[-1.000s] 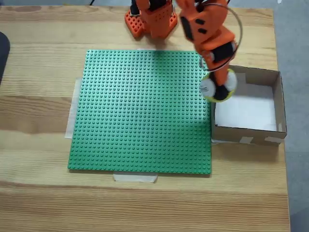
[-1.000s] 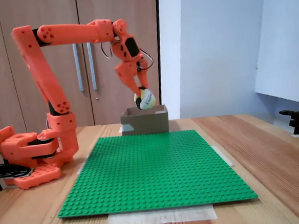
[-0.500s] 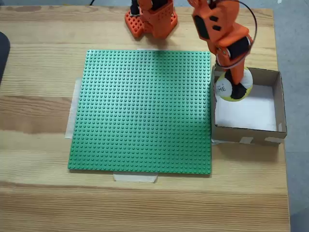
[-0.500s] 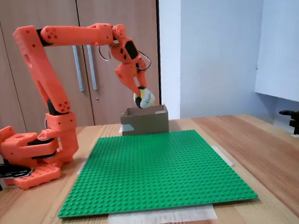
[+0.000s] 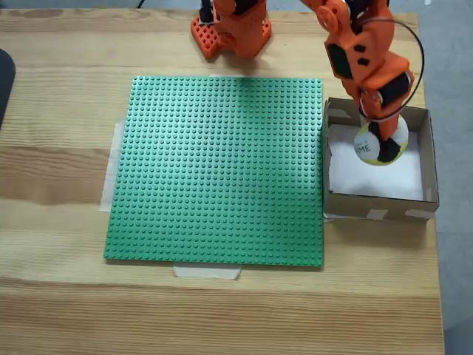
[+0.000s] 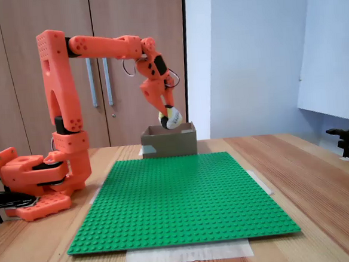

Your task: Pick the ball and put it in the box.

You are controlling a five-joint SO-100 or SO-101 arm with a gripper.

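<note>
wooden table (image 5: 59, 111) | arm (image 6: 102, 46) outstretched | jaws grip ball (image 5: 380, 146) above box (image 5: 427, 159)

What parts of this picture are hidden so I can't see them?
- The ball: its top, covered by the gripper in the downward-looking fixed view.
- The ball's lettering: too small to read.
- The box floor: hidden by its wall in the front fixed view.
- The arm base: cut off by the top edge.

The arm (image 6: 60, 85) is made of bright orange plastic segments, boxy and rounded, with dark screw holes dotted along them. Black motor blocks are set at the joints. Thin dark cables (image 5: 414, 55) are looped beside the wrist. A ribbed orange base (image 6: 34, 183) is seen.
</note>
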